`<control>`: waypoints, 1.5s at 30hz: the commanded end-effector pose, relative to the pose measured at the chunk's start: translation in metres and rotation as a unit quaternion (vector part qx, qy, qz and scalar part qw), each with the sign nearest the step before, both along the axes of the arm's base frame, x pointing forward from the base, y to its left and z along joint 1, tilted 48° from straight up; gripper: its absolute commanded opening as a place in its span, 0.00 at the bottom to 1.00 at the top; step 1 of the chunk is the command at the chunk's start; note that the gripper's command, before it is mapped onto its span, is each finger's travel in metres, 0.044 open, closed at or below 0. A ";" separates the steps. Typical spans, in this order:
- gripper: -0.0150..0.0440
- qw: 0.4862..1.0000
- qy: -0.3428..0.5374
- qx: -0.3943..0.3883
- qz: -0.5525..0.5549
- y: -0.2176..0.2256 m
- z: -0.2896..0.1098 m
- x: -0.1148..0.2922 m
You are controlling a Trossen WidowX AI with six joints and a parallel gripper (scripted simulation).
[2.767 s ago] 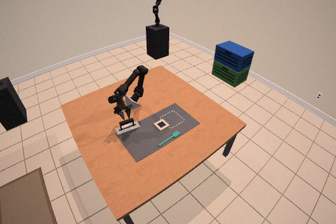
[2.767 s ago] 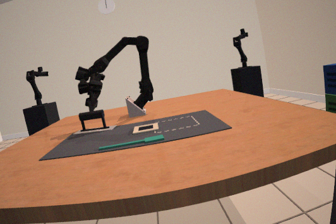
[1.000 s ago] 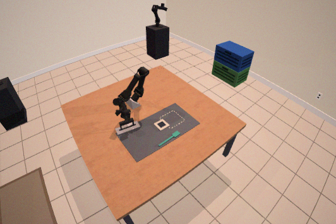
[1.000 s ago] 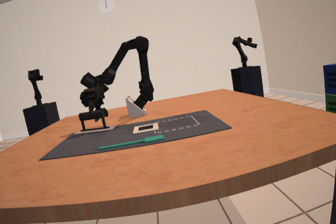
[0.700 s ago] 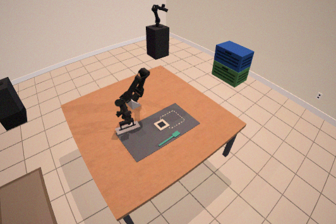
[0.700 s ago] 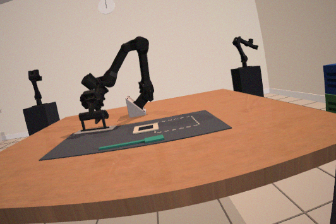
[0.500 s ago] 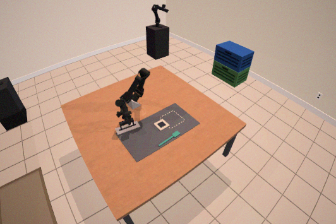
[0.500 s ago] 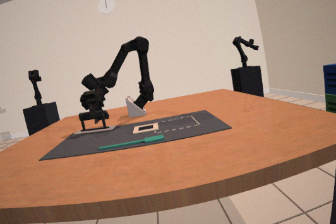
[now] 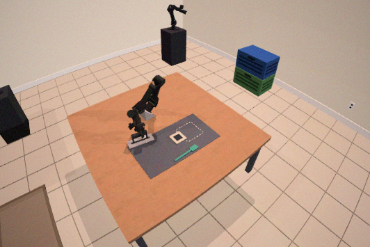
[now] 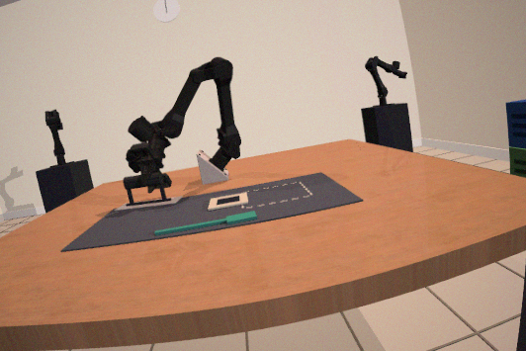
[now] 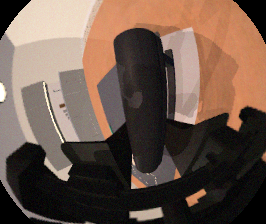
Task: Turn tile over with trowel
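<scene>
So the big picture was a wooden table [image 9: 104, 163] with a dark grey mat [image 9: 163, 163] on it, and the arm folded down over the mat's end nearest its base. The gripper [image 10: 146, 173] was clamped on the black handle of what I took to be the trowel [image 10: 148, 203], the float-style one with a flat grey plate, which sat flat at that end of the mat. The handle ran roughly along the mat's length, which matters because the tile [image 9: 178, 138] lay further down that same line, away from the gripper and toward the dashed outline [image 9: 202, 131]. The tile sat right at the outline's near end, and I couldn't tell if it overlapped. Looks-wise it was a small, thin square, cream border with a black square in the middle facing up, so not flipped yet imo. A green spatula-looking tool [image 9: 186, 152] lay loose on the mat just beside the tile, untouched.
</scene>
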State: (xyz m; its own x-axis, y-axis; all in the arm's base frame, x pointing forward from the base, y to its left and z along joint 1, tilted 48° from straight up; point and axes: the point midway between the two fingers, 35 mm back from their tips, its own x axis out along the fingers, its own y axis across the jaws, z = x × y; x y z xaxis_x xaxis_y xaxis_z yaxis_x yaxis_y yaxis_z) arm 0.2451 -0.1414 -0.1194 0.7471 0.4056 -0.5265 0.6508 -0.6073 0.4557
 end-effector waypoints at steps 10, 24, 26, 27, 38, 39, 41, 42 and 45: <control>0.25 1.000 0.000 0.000 0.000 -0.006 0.005 0.001; 0.25 1.000 0.001 -0.001 0.000 -0.041 0.037 0.001; 0.25 1.000 0.001 -0.001 0.000 -0.044 0.041 0.001; 0.25 1.000 0.001 -0.001 0.000 -0.044 0.041 0.001; 0.25 1.000 0.001 -0.001 0.001 -0.044 0.041 0.002; 0.25 1.000 0.000 -0.002 0.002 -0.044 0.042 0.003; 0.25 1.000 0.000 -0.005 0.006 -0.042 0.043 0.008; 0.25 1.000 -0.001 -0.007 0.009 -0.041 0.044 0.011; 0.25 1.000 -0.003 -0.014 0.017 -0.038 0.047 0.021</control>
State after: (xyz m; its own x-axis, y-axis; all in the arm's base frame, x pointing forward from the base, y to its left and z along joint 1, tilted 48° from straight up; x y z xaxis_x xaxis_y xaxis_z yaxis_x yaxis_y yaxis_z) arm 0.2537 -0.1770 -0.0783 0.7343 0.4212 -0.5323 0.6667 -0.5950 0.4489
